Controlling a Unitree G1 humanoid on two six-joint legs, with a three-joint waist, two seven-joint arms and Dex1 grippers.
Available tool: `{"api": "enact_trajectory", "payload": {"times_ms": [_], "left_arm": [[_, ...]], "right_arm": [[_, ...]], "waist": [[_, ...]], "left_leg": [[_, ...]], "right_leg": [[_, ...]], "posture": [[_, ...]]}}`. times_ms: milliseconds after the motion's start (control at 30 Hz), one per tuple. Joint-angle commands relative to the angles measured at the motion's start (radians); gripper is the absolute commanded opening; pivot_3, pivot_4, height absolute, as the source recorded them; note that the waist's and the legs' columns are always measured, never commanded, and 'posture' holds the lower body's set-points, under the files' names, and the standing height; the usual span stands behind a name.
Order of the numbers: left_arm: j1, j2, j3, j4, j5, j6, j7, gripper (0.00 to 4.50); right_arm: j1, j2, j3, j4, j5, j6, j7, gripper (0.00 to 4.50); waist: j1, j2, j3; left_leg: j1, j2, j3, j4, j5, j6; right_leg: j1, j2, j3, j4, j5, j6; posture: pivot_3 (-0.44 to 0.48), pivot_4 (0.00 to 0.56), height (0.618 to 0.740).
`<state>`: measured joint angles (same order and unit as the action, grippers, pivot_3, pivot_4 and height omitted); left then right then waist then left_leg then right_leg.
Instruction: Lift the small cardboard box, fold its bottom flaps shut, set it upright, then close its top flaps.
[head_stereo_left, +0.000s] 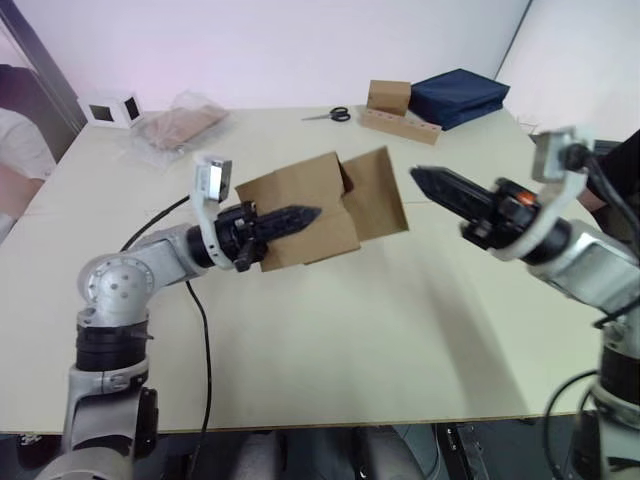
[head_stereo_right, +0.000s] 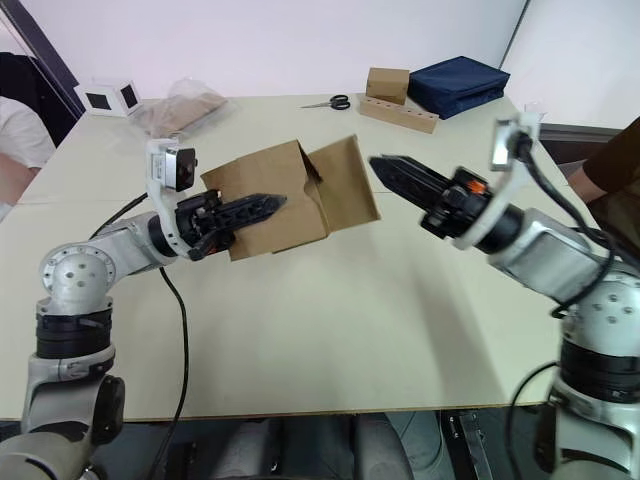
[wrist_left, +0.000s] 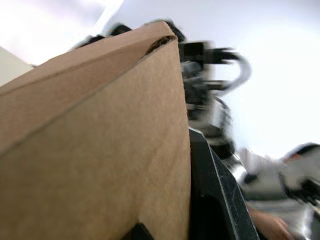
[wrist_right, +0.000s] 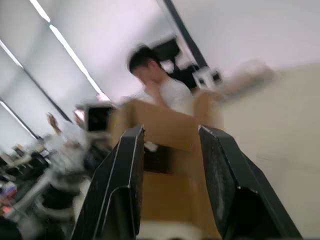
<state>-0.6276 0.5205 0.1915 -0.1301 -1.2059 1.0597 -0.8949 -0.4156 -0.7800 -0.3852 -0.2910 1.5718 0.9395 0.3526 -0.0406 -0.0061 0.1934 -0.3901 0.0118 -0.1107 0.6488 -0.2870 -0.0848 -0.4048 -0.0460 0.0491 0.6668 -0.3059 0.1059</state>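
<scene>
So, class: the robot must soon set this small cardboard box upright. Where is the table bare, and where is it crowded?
Bare: the wide near half of the table, below the small cardboard box held by the left gripper, and between both arms. Crowded: the far edge, with the plastic bag, scissors, brown box on its strip and blue bag.

My left claw (head_stereo_left: 300, 214) grips the box (head_stereo_left: 300, 213) above the table (head_stereo_left: 330, 330), its open flaps (head_stereo_left: 378, 193) facing my right claw (head_stereo_left: 425, 180), which points at them from just beside, not touching.
</scene>
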Motion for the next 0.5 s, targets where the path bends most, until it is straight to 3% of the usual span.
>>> {"api": "enact_trajectory", "payload": {"times_ms": [33,500], "left_arm": [[-0.03,0.005,0.012,-0.019,-0.071,0.033,-0.026,0.0],[-0.059,-0.012,0.015,0.0,-0.102,0.046,0.02,0.0]], "right_arm": [[0.031,-0.009,-0.002,-0.012,-0.03,0.002,0.063,1.72],[0.072,0.082,0.042,-0.13,0.079,-0.018,-0.019,1.72]], "waist": [[-0.003,0.0,0.0],[-0.001,0.0,0.0]], "left_leg": [[0.0,0.0,0.0,0.0,0.0,0.0],[0.0,0.0,0.0,0.0,0.0,0.0]], "right_leg": [[0.0,0.0,0.0,0.0,0.0,0.0],[0.0,0.0,0.0,0.0,0.0,0.0]], "posture": [[0.0,0.15,0.74],[0.0,0.15,0.74]]}}
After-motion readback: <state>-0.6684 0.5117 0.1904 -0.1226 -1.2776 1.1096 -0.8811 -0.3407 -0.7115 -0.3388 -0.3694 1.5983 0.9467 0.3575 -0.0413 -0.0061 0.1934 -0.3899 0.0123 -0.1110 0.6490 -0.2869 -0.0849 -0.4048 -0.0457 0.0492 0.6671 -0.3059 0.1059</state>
